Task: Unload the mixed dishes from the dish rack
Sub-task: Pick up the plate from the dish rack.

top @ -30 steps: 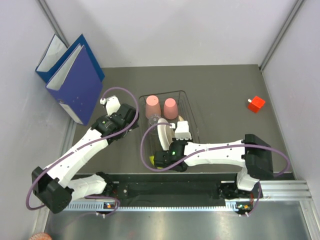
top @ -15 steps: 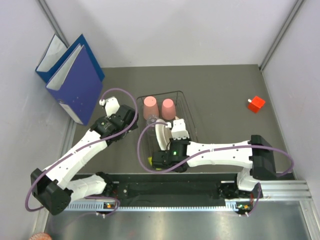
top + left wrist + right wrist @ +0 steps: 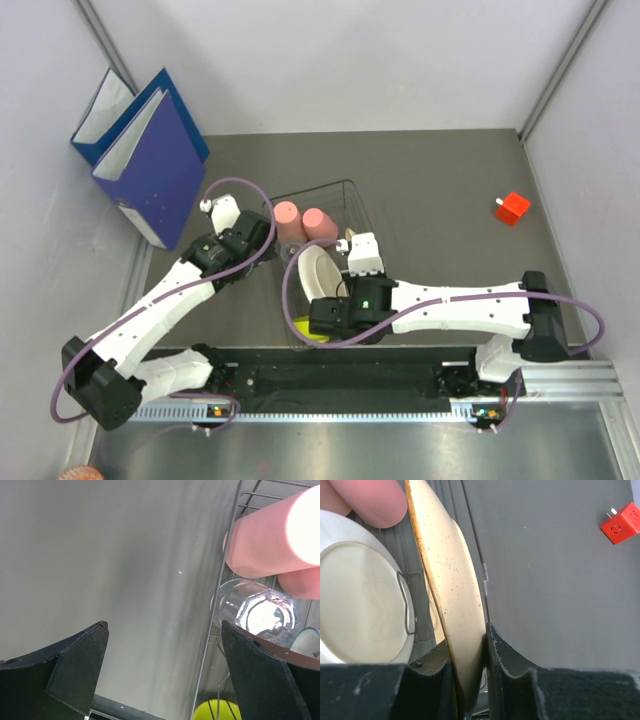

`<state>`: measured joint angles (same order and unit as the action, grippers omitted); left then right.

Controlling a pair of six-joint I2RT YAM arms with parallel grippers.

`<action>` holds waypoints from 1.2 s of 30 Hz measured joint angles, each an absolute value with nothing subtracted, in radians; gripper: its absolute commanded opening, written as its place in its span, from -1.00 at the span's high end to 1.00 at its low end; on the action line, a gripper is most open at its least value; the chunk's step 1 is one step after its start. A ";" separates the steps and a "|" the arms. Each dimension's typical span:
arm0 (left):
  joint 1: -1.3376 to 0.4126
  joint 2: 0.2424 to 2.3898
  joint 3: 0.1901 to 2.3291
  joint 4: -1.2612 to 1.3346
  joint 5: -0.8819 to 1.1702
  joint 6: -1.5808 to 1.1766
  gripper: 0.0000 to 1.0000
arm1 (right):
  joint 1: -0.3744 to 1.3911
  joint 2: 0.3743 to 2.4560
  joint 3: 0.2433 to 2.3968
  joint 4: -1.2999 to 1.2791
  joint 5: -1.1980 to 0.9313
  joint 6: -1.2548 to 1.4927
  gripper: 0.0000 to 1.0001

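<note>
The black wire dish rack (image 3: pixel 350 190) sits mid-table, skewed to the left. In it are two pink cups (image 3: pixel 287 216) (image 3: pixel 318 222), a clear glass (image 3: pixel 256 613), a white plate (image 3: pixel 318 272) on edge, a tan plate (image 3: pixel 451 575) on edge and a lime-yellow bowl (image 3: pixel 313 330) at the near end. My right gripper (image 3: pixel 469 640) is shut on the tan plate's rim at the rack's right wall. My left gripper (image 3: pixel 162 625) is open and empty, with the rack's left wall wire (image 3: pixel 220 595) between its fingers, close to the glass and cups.
A blue ring binder (image 3: pixel 150 155) stands open at the back left. A small red cube (image 3: pixel 512 207) lies at the right, also in the right wrist view (image 3: pixel 621 522). Bare grey table lies right of the rack. Walls enclose three sides.
The rack and its cups have shifted left and turned, toward my left gripper. My right arm has swung its elbow to the right while still holding the tan plate.
</note>
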<state>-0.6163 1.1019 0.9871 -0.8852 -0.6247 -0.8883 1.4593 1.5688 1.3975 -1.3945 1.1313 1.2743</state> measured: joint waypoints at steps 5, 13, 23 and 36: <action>-0.616 1.102 0.987 -0.881 -0.617 -0.888 -0.98 | 1.460 1.565 1.398 -1.394 1.131 1.274 1.00; -0.616 1.102 0.987 -0.873 -0.616 -0.882 -0.98 | 1.460 1.528 1.433 -1.406 1.131 1.232 1.00; -0.616 1.102 0.988 -0.864 -0.618 -0.856 -0.98 | 1.467 1.359 1.560 -1.378 1.168 1.179 1.00; -0.616 0.970 1.105 -0.612 -0.562 -0.676 -0.98 | 0.830 0.945 1.386 -0.823 0.695 0.648 1.00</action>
<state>-0.6155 0.9703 1.1049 -0.6121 -0.5617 -0.6762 0.8295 0.9455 1.3857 -0.8227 0.6952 0.6476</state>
